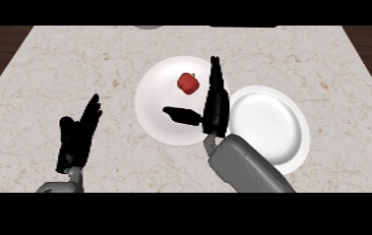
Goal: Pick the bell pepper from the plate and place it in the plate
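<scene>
A small red bell pepper point(188, 83) lies on the upper part of the left white plate point(161, 116). A second white plate point(272, 126), with nothing on it, lies just right of it, their rims close together. My right hand point(215, 108) is over the seam between the two plates, fingers straight and pointing up the view, thumb spread out to the left over the left plate. Its fingertips point(215, 64) reach just right of the pepper without touching it. My left hand point(77, 138) rests open at the lower left, fingers up.
The plates lie on a beige marble counter point(87, 57). Dark wood shows at the counter's far left and far right corners. Two grey shapes point(148, 27) are cut off at the back edge.
</scene>
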You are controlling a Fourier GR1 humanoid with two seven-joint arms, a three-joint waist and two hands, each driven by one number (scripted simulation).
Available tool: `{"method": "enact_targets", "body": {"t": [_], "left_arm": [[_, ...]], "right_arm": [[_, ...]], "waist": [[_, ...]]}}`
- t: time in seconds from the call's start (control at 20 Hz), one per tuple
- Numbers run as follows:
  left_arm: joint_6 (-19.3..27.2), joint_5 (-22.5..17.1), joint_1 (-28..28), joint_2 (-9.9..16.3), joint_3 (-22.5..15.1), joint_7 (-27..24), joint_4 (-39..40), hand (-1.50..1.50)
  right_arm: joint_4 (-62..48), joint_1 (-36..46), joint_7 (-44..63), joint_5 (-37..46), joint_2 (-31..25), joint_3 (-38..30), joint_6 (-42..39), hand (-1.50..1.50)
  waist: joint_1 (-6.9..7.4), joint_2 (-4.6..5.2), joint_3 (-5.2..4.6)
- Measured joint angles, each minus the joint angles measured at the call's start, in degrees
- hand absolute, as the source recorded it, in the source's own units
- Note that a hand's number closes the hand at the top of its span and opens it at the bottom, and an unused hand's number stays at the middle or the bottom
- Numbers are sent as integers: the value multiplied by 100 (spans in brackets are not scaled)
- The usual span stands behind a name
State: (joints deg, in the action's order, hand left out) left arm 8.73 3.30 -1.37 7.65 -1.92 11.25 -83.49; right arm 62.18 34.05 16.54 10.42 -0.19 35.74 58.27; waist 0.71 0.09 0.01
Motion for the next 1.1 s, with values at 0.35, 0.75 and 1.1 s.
{"method": "enact_targets", "body": {"t": [0.35, 0.75, 1.1], "left_arm": [[-26, 39, -195, -35, 78, 133, 92, 0], [-60, 86, -134, -114, 109, 101, 50, 0], [-108, 113, 25, -127, 121, 299, -260, 0]], "right_arm": [[-401, 76, 296, 202, -2, -7, 102, -150], [-414, -101, 757, 619, -9, 136, 248, -150], [-143, -604, 758, 1046, -96, -251, 106, -150]], "waist": [[-32, -7, -2], [-53, -15, -3], [-60, -16, -2]]}}
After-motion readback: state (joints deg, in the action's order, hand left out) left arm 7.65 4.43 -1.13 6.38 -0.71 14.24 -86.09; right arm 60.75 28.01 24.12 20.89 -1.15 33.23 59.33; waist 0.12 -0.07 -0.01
